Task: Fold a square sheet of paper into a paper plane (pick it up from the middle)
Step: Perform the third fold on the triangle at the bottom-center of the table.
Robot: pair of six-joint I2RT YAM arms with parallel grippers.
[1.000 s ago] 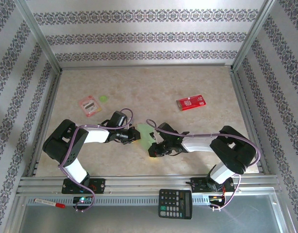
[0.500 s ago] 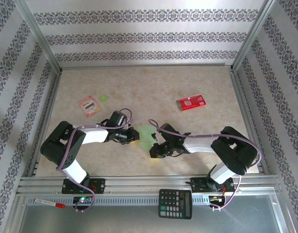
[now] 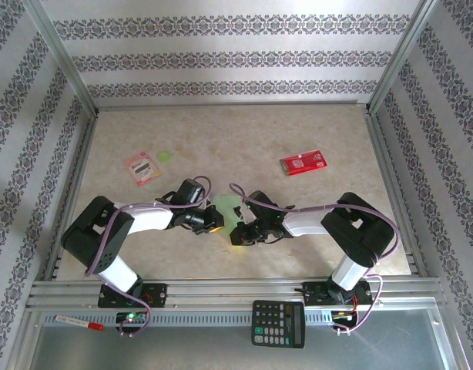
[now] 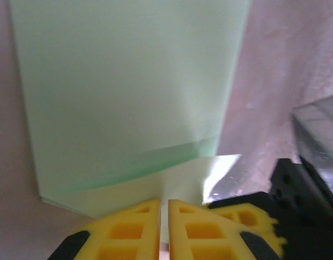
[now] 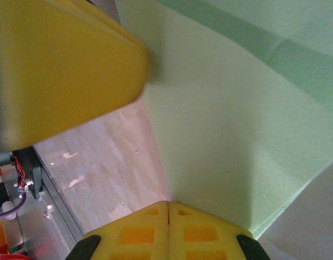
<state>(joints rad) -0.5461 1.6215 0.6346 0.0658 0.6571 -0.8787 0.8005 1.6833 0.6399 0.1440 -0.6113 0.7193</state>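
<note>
The square sheet of paper [image 3: 227, 206] is light green and folded into layers with creases. It hangs between my two grippers just above the table's middle front. In the left wrist view the paper [image 4: 128, 81] fills the upper part, and my left gripper [image 4: 164, 203] is almost shut at its lower edge, with a thin strip of paper between the yellow fingers. My right gripper [image 5: 167, 205] is shut on a corner of the paper [image 5: 226, 135]. From above, the left gripper [image 3: 212, 222] and the right gripper [image 3: 238, 235] stand close together at the sheet.
A red packet [image 3: 303, 163] lies at the back right. A pink-and-white packet [image 3: 142, 167] and a small green disc [image 3: 166, 156] lie at the back left. A calculator [image 3: 278, 323] and a pen [image 3: 78, 321] rest on the front metal ledge. Patterned walls surround the table.
The right arm has slid a little to the left, bringing its gripper closer to the left one. The paper between them has shifted slightly up and left.
</note>
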